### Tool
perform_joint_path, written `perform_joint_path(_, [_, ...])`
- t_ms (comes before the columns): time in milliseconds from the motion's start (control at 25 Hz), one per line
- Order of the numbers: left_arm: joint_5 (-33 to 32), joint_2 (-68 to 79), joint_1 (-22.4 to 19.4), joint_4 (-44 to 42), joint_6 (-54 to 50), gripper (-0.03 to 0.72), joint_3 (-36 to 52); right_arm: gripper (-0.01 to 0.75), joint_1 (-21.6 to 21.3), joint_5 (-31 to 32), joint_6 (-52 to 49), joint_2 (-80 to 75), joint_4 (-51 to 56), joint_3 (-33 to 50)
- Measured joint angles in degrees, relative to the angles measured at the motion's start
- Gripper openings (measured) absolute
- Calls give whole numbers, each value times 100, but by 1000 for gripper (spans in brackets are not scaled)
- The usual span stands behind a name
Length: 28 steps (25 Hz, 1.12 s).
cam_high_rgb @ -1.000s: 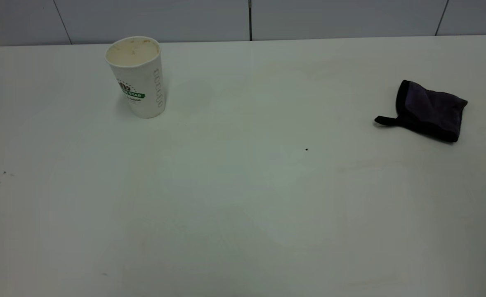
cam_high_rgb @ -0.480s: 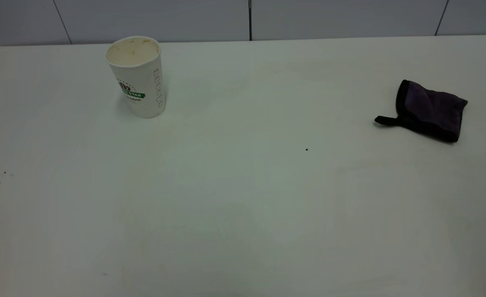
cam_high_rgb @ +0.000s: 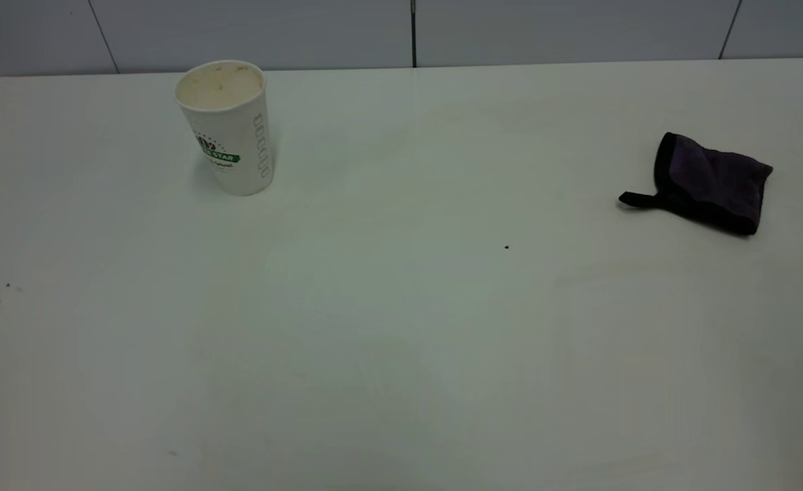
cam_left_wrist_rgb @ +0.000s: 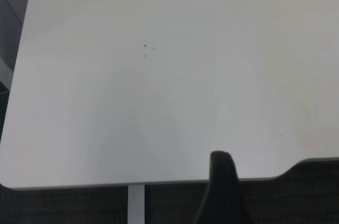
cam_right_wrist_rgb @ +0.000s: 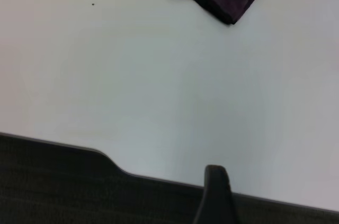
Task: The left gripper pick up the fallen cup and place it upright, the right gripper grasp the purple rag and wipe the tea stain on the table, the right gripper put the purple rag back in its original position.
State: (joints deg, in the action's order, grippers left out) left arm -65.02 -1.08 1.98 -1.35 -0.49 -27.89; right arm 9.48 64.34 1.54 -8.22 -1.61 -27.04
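The cup point(cam_high_rgb: 225, 127) is stood upright near the counter's point(cam_high_rgb: 401, 327) far left corner, the rag point(cam_high_rgb: 710, 181) laid by its right edge; neither tool's state can be told.

White cup point(cam_high_rgb: 226, 129) with green-and-brown logo, cream inside; dark purple rag point(cam_high_rgb: 710, 181) edged black; white surface point(cam_high_rgb: 401, 327) with dark specks.

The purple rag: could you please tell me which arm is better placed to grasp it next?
Right, probably. The purple rag lies on the table's right side, in the right gripper's wrist view; the left gripper faces the cup side instead.
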Motion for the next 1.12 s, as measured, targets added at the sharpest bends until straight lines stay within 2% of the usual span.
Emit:
perform_joint_path(640, [0, 0, 0, 0, 8, 589, 0, 421, -33, 0, 0, 0, 5, 6])
perform_joint_path(960, [0, 0, 0, 0, 8, 589, 0, 345, -903, -5, 0, 391, 11, 6])
perform_joint_path(1120, [0, 0, 0, 0, 8, 589, 0, 313, -1042, 2, 0, 820, 11, 6])
